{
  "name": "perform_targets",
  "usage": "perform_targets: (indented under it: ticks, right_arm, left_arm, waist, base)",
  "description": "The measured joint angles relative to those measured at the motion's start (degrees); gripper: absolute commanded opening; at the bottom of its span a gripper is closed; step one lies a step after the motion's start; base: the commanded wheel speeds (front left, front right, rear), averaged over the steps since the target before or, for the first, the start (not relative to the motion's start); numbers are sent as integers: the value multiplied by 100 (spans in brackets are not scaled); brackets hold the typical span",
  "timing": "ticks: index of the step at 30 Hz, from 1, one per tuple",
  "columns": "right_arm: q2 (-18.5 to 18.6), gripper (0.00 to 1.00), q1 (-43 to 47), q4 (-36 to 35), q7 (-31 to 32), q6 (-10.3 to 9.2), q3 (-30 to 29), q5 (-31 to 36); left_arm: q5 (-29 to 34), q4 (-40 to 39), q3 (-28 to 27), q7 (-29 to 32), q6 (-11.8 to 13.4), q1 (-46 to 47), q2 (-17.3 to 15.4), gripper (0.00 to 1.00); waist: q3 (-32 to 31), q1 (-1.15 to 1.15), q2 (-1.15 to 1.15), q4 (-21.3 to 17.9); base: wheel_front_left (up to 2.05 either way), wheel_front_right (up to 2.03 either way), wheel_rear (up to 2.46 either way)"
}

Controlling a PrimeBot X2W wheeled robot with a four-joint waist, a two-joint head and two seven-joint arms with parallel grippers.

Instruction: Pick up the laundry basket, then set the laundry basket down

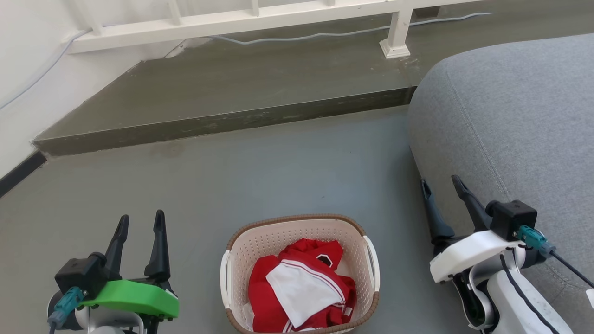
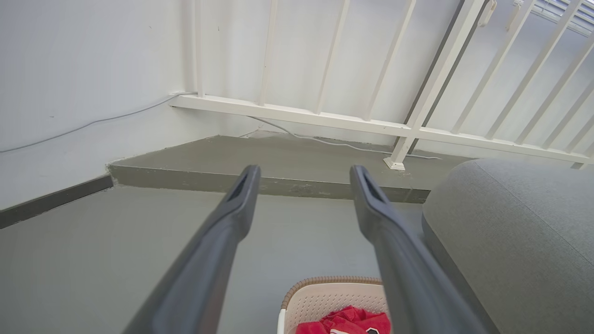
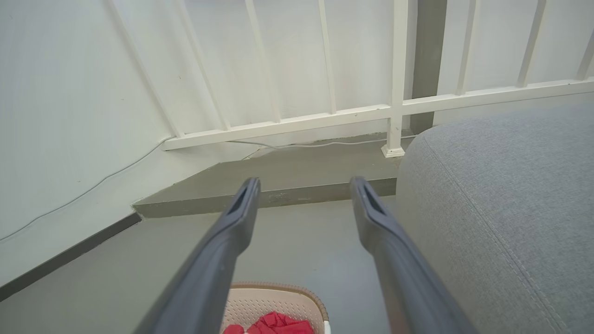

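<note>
A basket (image 1: 297, 217) of red clothes (image 1: 278, 301) on the floor (image 1: 278, 176); left pincer (image 1: 142, 215) and right pincer (image 1: 439, 180) flank it, both wide, empty; uneven handle grips could tip it.

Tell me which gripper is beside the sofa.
The right gripper: it is right by the grey sofa, while the left gripper is over bare floor, across the basket.

Cream laundry basket (image 1: 297, 232), brown woven-look rim; red-and-white garment (image 1: 301, 287); grey sofa (image 1: 510, 116).
</note>
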State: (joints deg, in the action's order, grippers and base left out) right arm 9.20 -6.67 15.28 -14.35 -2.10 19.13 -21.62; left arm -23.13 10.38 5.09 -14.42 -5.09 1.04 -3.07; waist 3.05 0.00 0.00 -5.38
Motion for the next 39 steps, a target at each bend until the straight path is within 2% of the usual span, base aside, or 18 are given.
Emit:
perform_targets:
  ticks: [14,15,24,39]
  right_arm:
    - [-86,100,35,-2,0,119,-144,105]
    - [-99,0,35,-1,0,126,-152,110]
    - [-204,0,274,216,29,129,-172,-52]
    - [-254,0,274,160,278,231,-461,-1198]
  left_arm:
    - [42,-3,-110,0,-102,-2,27,100]
    - [42,0,-108,0,-102,-3,30,0]
    - [-126,268,-101,69,-101,-31,89,0]
    - [-1205,368,-198,381,-101,-31,92,0]
  waist:
    - [23,0,0,22]
    - [26,0,0,21]
    - [19,0,0,31]
    - [-33,0,0,117]
  base:
    - [0,0,0]
    - [0,0,0]
    - [0,0,0]
    - [0,0,0]
